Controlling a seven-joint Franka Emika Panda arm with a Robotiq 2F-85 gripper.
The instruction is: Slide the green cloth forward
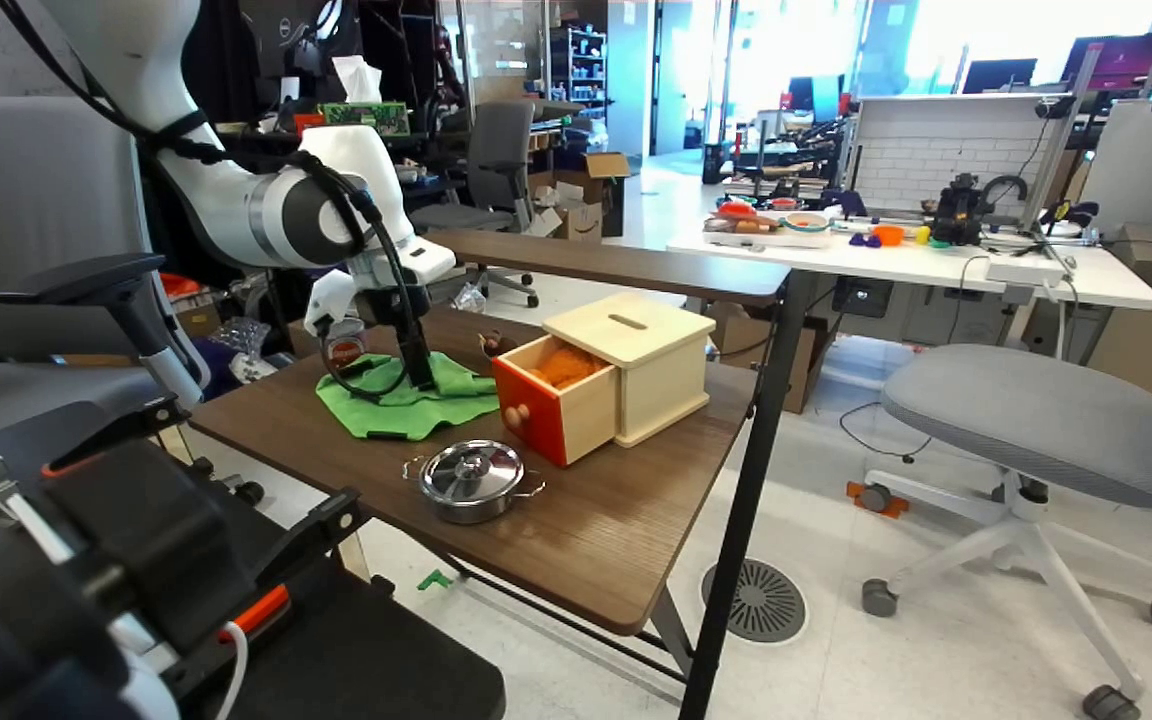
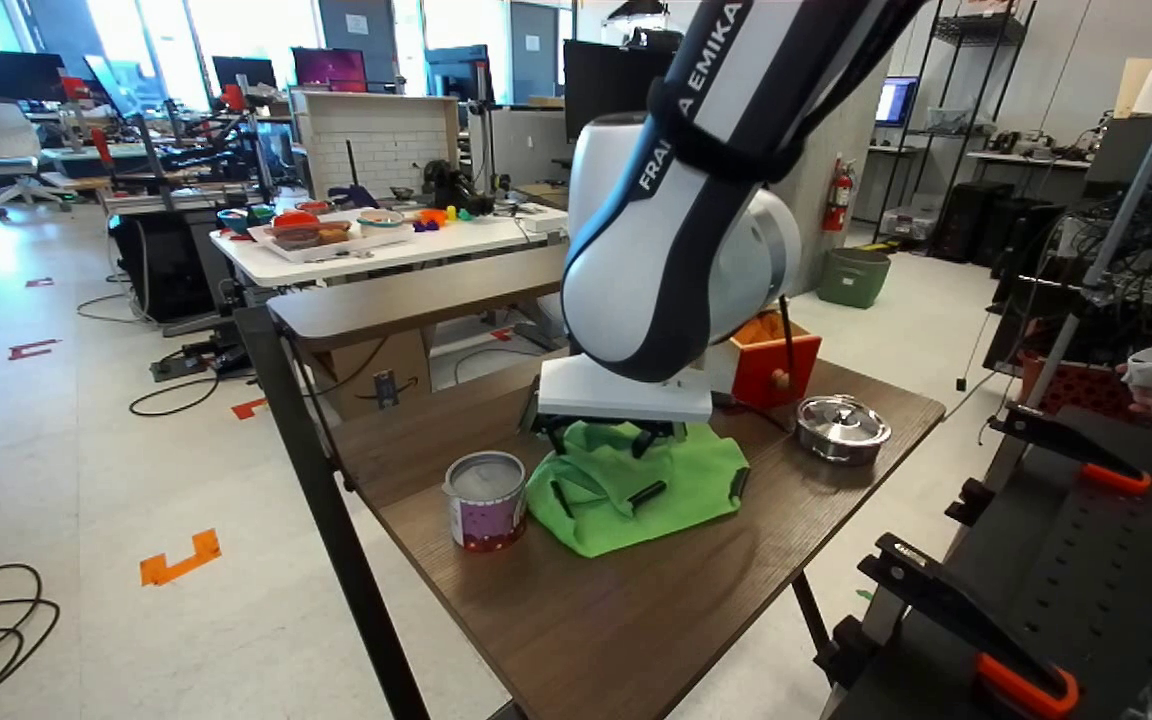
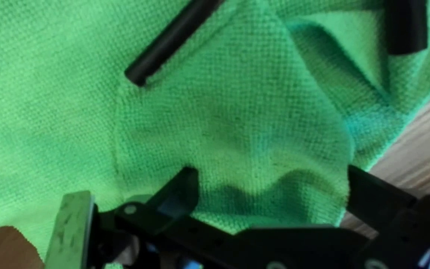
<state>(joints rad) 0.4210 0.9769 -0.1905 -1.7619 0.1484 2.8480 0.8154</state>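
arm [image 2: 661, 250]: wht/blk | EMIKA mkg [image 2: 716, 48] | cable [image 1: 340, 188]: blk (looped) | tool [image 3: 273, 177]: blk, rnd screws [image 3: 130, 209]

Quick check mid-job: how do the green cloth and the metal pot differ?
The green cloth is matte lime green, dotted with black pieces; the metal pot is shiny silver. The cloth lies rumpled and spread wide; the pot stands upright, lidded and narrower. The cloth lies under the open claw; the pot stands off to one side. Both rest on the brown table.
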